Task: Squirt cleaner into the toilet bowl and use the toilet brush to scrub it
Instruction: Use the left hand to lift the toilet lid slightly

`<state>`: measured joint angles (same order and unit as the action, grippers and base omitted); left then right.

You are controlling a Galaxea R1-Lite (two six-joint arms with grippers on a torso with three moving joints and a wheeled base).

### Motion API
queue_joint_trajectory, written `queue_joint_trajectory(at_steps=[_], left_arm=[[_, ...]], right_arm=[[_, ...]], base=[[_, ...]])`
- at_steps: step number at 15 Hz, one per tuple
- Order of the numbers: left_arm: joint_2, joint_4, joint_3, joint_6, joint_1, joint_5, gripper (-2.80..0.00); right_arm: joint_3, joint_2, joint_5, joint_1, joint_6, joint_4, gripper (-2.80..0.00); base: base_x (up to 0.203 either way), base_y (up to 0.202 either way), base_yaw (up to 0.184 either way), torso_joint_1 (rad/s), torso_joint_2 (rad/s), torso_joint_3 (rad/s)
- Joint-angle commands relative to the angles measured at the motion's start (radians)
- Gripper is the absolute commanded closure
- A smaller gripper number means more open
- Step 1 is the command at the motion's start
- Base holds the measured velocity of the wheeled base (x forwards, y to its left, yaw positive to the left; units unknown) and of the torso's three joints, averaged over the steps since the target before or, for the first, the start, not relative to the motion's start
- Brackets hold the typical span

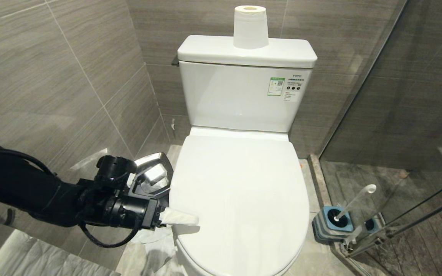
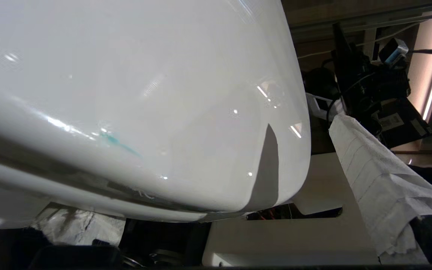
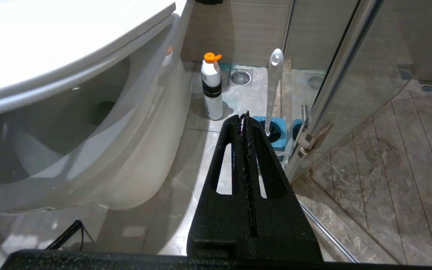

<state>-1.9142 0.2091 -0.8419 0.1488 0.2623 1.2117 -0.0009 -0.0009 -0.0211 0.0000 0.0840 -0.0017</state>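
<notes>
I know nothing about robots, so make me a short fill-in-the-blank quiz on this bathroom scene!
1. The toilet bowl's lid is ____.
2. On the tank stands a roll of ____.
3. The toilet brush stands in its ____ by the glass door.
4. The white bottle on the floor has an ____ cap.

Missing words: closed; toilet paper; holder; orange

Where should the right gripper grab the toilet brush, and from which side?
Grip the toilet brush on its bare shaft, below the knob and above the blue-topped holder, coming from the toilet-facing side. It leans toward the glass door, so that side is blocked. The right gripper, now shut, must open first.
</notes>
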Motion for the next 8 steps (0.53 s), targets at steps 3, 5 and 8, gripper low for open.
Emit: queue_joint_trajectory(at_steps=[3, 5, 8], left_arm=[[0.076, 0.001, -0.009, 0.042, -0.005, 0.003, -2.80], [0.100, 0.001, -0.009, 0.072, -0.003, 0.003, -2.80], [0.119, 0.001, -0.018, 0.090, 0.001, 0.003, -2.80]], right_arm=[[0.000, -0.001, 0.000, 0.000, 0.000, 0.000, 0.00], [-0.001, -0.001, 0.000, 0.000, 0.000, 0.000, 0.00], [0.000, -0.001, 0.000, 0.000, 0.000, 0.000, 0.00]], base=[[0.000, 0.000, 0.000, 0.000, 0.00, 0.000], [0.000, 0.000, 0.000, 0.000, 0.00, 0.000], [0.000, 0.000, 0.000, 0.000, 0.00, 0.000]])
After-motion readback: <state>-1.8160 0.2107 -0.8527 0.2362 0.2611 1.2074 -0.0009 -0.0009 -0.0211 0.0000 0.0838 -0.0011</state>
